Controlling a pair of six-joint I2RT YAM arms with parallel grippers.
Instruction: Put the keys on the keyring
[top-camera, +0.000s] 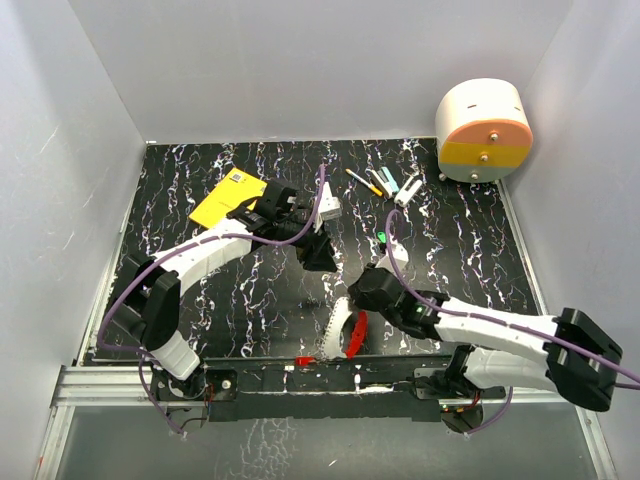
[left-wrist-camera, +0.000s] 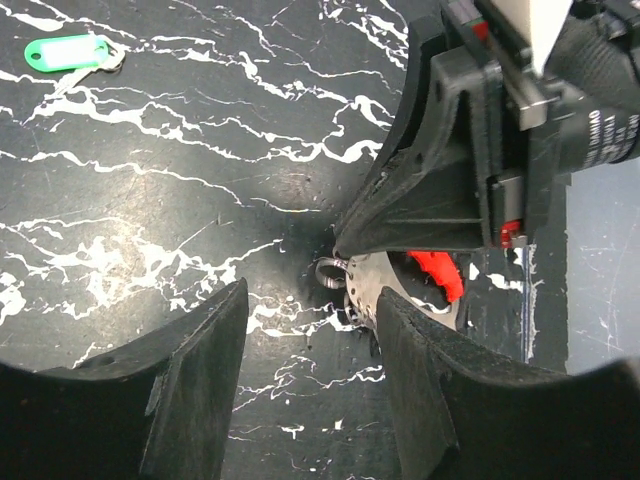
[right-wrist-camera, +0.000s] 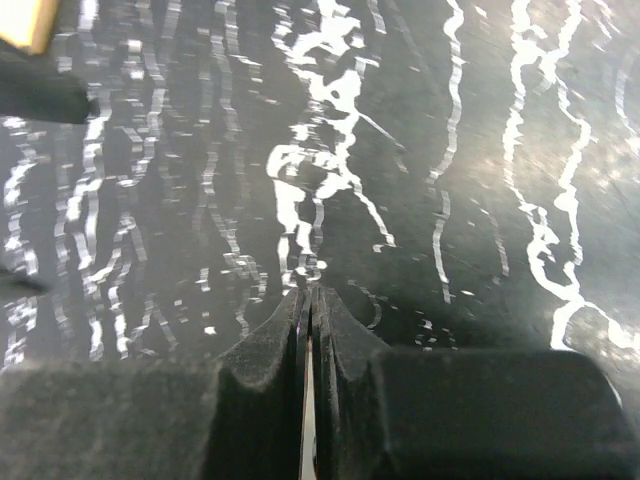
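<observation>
Pinching a thin pale sliver (right-wrist-camera: 306, 420): right gripper (right-wrist-camera: 308, 300), fingers pressed together. Keyring (left-wrist-camera: 328, 272), silver and red, at its tip, frame centre. Left gripper (left-wrist-camera: 310, 385) spread.

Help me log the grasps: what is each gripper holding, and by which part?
Right gripper is shut on the keyring's strap, near its metal ring end; the exact spot is hidden. Left gripper is open, holding nothing.
</observation>
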